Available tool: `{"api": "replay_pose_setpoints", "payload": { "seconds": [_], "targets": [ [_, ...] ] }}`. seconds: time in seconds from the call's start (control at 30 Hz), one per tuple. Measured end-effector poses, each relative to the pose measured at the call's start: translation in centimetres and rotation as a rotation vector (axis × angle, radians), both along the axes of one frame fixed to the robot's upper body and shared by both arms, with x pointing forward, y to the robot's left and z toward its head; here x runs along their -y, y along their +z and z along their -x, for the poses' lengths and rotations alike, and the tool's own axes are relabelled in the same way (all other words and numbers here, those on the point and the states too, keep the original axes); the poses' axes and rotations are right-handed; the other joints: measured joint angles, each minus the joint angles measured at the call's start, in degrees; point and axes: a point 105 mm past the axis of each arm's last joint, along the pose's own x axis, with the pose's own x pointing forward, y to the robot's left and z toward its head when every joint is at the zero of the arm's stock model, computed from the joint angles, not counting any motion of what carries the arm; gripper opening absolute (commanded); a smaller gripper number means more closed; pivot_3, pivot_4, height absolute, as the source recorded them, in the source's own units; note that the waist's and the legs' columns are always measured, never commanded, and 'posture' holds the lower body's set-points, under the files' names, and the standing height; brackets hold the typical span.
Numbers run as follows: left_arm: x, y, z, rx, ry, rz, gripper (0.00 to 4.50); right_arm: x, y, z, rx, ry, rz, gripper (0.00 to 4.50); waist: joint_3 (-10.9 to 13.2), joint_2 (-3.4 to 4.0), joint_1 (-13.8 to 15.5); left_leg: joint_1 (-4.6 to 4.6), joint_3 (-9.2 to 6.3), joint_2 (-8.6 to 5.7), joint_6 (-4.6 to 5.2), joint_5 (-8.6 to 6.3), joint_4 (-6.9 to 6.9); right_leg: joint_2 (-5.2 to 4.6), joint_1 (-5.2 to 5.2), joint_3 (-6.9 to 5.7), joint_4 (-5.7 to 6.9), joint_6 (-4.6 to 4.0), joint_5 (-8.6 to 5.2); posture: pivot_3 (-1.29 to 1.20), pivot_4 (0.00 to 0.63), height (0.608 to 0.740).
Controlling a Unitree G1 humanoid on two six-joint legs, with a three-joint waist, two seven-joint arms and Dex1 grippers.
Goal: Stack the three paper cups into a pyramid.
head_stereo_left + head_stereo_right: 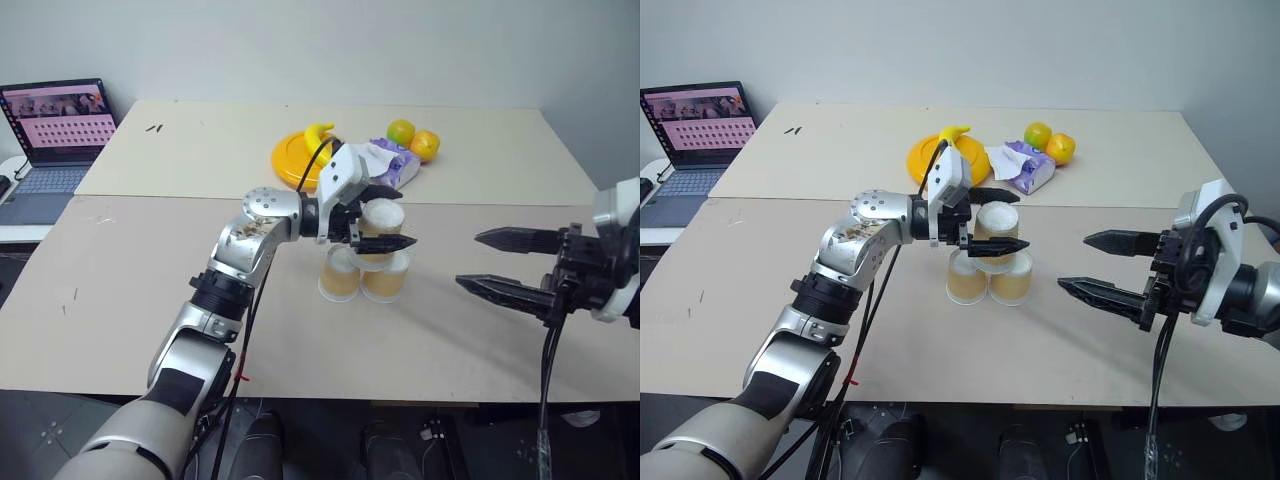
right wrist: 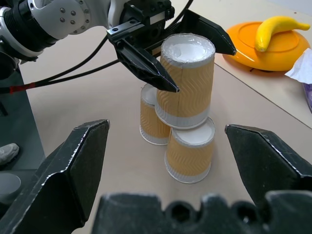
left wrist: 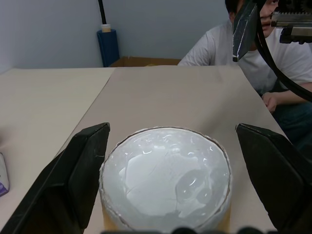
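Note:
Two tan paper cups [image 1: 339, 277] [image 1: 385, 281] stand upside down, side by side, in the middle of the table. The third paper cup [image 1: 383, 216] sits upside down across their white bases, so the three form the pyramid. My left gripper [image 1: 402, 216] reaches in level from the left and is open. Its black fingers [image 3: 80, 168] stand on either side of the top cup [image 3: 165, 180], with a gap at each side. My right gripper [image 1: 468, 259] hovers open to the right of the stack, empty, pointing at the cups [image 2: 187, 80].
Behind the stack lie an orange plate [image 1: 292, 162] with a banana [image 1: 318, 132], a tissue packet [image 1: 388, 162] and two citrus fruits [image 1: 402, 131]. A laptop [image 1: 55, 130] sits at the far left. A person [image 3: 229, 46] sits beyond the table's right side.

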Motion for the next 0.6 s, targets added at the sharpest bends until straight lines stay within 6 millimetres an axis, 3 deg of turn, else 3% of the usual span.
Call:
{"api": "replay_pose_setpoints", "payload": {
  "seconds": [0.4, 0.47, 0.6],
  "targets": [
    [-0.1, 1.3, -0.3, 0.028, 0.024, 0.005, 4.41, -0.1, -0.2, -0.7, 0.012, 0.013, 0.013, 4.5, 0.0, 0.0, -0.02, 0.0, 0.0, 0.0, 0.0, 0.0, 0.01, 0.0, 0.0, 0.0, 0.0, 0.0, 0.0, 0.0, 0.15, 0.732],
    [-0.3, 3.3, -0.7, 0.045, 0.057, 0.047, 4.41, -0.4, -0.2, -0.8, 0.014, 0.027, 0.015, 4.5, 0.02, -0.02, -0.04, -0.01, 0.0, 0.0, 0.0, 0.0, 0.02, 0.0, -0.02, 0.0, 0.01, 0.01, 0.0, 0.0, 0.15, 0.732],
    [-3.0, 10.4, -1.8, 0.065, 0.163, 0.227, 4.41, -0.4, 0.0, -1.2, 0.022, 0.033, 0.015, 4.5, 0.04, -0.05, -0.35, 0.02, 0.0, 0.0, 0.01, -0.01, -0.03, 0.0, 0.0, 0.01, -0.01, 0.22, -0.13, 0.0, 0.15, 0.732]
  ]
}}
